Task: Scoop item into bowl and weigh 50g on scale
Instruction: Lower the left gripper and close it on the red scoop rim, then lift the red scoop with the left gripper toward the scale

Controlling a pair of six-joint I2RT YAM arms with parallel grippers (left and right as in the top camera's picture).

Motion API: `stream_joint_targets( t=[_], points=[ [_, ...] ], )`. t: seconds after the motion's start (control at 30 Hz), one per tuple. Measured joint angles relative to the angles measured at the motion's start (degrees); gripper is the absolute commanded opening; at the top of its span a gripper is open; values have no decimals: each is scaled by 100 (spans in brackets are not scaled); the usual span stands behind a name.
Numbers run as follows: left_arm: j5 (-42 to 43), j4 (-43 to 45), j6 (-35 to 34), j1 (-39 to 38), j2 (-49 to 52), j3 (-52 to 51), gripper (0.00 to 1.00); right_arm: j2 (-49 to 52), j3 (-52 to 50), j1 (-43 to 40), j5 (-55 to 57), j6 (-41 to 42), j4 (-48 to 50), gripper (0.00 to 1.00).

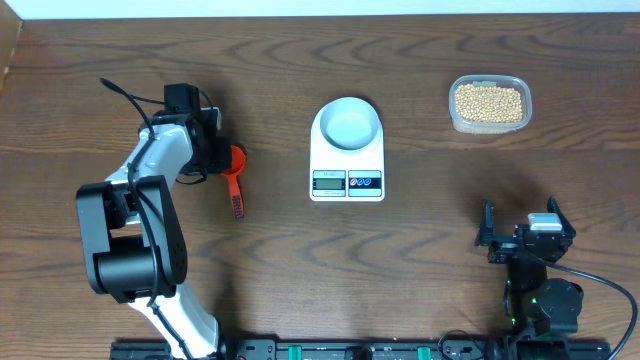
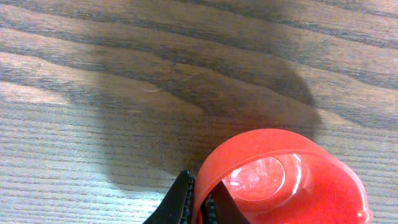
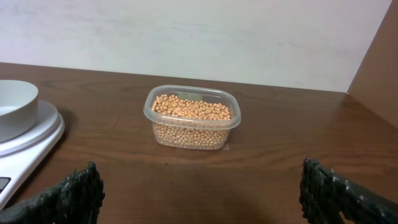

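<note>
— What's at the end effector (image 2: 198,208)?
— A red scoop (image 2: 280,180), its rim pinched between the black fingers (image 2: 177,202).
— And ahead of it?
— Wooden bench (image 2: 124,74), a dark shadow across it.

Overhead, your left gripper (image 1: 213,148) covers the 9 o'clock side of the red scoop (image 1: 236,160), so you can't see the grip there. The digits on the scale (image 1: 347,160) display (image 1: 329,181) are too small to read. In the left wrist view the scoop (image 2: 280,180) runs off at 6 o'clock, with only a black sliver of finger (image 2: 179,200) showing. In the right wrist view the bowl (image 3: 13,106) and scale (image 3: 31,140) are cut off at 9 o'clock. The right gripper (image 3: 199,196) has its fingers (image 3: 68,196) cut off at 6 o'clock.
</note>
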Motion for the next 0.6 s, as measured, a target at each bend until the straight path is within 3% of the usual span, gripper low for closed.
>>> stream_joint_targets(
  t=[0.6],
  points=[
    [0, 26, -133, 0, -66, 0, 7, 0, 0, 0, 0, 0, 0, 99]
  ],
)
